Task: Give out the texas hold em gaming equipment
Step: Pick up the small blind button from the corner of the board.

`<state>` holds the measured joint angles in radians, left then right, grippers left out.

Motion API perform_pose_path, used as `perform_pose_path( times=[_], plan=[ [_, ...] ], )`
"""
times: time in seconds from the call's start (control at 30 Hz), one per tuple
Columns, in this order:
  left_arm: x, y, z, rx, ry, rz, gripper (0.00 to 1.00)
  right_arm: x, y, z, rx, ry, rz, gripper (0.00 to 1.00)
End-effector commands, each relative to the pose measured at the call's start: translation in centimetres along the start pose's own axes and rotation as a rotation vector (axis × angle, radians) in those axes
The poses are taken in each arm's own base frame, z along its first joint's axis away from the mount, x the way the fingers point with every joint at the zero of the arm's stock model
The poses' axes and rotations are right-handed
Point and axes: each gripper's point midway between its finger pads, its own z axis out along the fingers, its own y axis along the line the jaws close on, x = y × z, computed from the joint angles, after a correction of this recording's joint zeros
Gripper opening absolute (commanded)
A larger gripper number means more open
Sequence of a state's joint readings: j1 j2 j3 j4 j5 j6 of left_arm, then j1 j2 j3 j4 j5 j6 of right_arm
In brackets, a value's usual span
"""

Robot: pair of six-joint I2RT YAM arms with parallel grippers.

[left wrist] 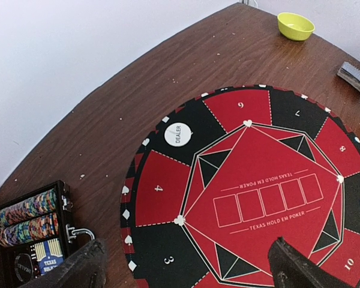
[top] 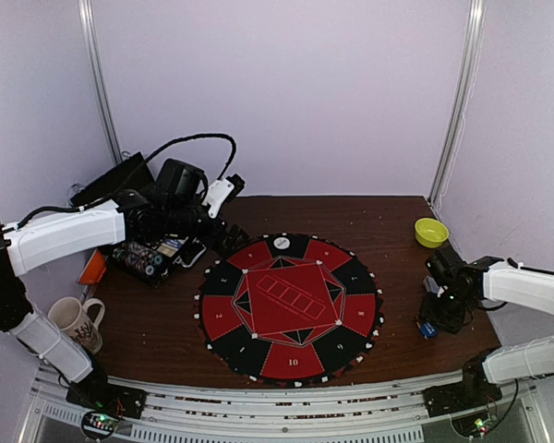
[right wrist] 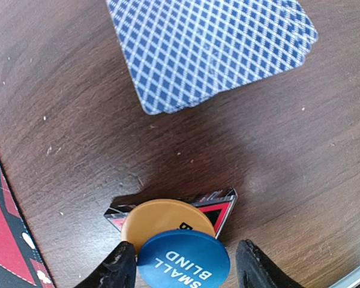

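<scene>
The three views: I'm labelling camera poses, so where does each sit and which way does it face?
Top external: above and behind the bases, looking down on the poker mat; left arm, right arm show.
Left wrist: by the mat's edge, facing the yellow bowl; own fingers show.
Right wrist: facing down at the card deck and blue disc; fingertips flank it.
Shared: top and left wrist show mat and bowl.

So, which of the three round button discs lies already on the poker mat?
The white DEALER disc, on a black sector of the mat. The blue SMALL BLIND disc and the orange disc lie off it.
</scene>
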<state>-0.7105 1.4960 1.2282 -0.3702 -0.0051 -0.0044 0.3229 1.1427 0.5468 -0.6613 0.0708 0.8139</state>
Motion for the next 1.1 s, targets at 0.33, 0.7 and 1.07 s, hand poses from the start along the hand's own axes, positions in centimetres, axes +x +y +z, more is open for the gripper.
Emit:
perform_pose_path(
  times=[0.33,0.7,1.07],
  plan=[
    [0.0,0.1,-0.3,-0.01,-0.013,0.022,0.97,-0.2,-0.8,-0.7,0.023,-0.019,0.028,0.65],
    [0.3,0.1,-0.2,-0.011,-0.004,0.037,0.97,0.3,-0.2,-1.5,-0.012,0.021,0.026,0.8],
    [0.3,0.4,-1.1,-0.029,-0.011,0.082,0.97,1.8,-0.7,-1.3,-0.018,0.07,0.003,0.71]
  ],
)
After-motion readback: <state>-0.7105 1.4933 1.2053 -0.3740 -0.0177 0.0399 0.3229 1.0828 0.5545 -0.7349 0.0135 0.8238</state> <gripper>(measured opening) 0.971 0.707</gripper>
